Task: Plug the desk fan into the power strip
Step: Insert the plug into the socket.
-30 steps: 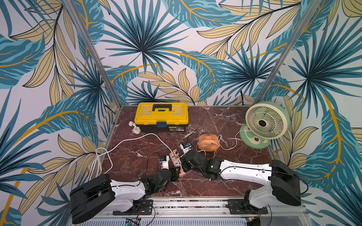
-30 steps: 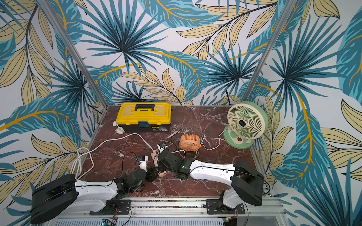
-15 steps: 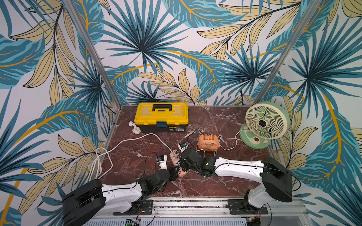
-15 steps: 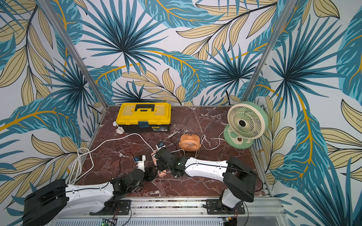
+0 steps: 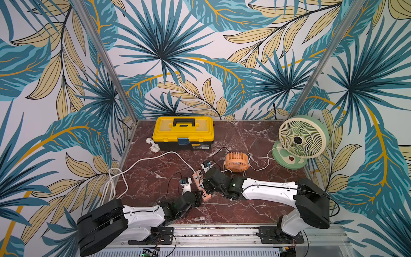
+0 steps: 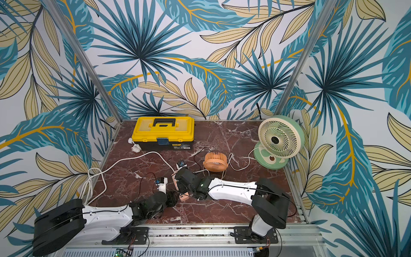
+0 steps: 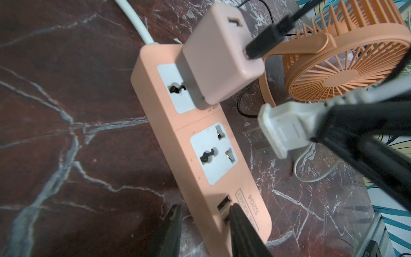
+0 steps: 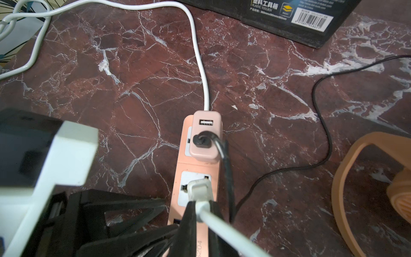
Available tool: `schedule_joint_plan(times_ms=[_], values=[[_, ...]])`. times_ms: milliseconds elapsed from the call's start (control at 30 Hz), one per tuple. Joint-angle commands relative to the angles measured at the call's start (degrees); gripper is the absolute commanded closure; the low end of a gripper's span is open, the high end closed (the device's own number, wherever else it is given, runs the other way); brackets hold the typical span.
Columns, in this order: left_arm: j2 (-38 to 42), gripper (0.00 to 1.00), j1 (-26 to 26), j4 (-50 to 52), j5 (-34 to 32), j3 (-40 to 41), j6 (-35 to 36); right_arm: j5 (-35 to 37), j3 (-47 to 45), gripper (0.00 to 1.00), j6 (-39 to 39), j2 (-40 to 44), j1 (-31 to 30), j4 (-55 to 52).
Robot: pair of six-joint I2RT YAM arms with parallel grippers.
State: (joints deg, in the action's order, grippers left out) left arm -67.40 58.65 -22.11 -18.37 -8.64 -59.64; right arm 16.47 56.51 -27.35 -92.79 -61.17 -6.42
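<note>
The red marble counter carries everything. The green desk fan stands at its right edge in both top views, and its thin white cord runs left toward my arms at lower centre. There the power strip lies flat between the two wrists, its thick cord leaving the upper end.

In the left wrist view the strip crosses the frame diagonally. A pink USB adapter fills the upper socket, and the free socket sits mid-frame.

The right jaws are clamped on the back of the white plug. It hangs to the right of that socket, clear of it, prongs toward the strip. The left jaws stand a little apart at the strip's lower end, one finger over the USB ports. I cannot tell whether they pinch it.

To do this well, I'd brace the strip with the left arm and square the flat prongs to the socket's slots. Then I'd press straight in without twisting, keeping off the adapter's black lead.
</note>
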Motion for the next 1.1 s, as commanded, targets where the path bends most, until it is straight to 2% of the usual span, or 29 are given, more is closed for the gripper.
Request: schedule_joint_plan(times_ms=[0, 433, 1067], values=[[0.32, 0.61, -0.12, 1.89, -0.97, 0.03, -0.44, 0.64, 0.88, 1.0, 0.83, -2.06, 0.08, -0.57], [-1.51, 0.63, -0.29, 2.86, -0.79, -1.2, -0.43, 2.62, 2.99, 1.0, 0.78, -4.21, -0.08, -3.25], [-1.88, 0.64, -0.38, 2.6, -0.61, -1.2, -0.32, 4.64, 1.1, 1.0, -0.5, -5.19, -1.67, -3.28]])
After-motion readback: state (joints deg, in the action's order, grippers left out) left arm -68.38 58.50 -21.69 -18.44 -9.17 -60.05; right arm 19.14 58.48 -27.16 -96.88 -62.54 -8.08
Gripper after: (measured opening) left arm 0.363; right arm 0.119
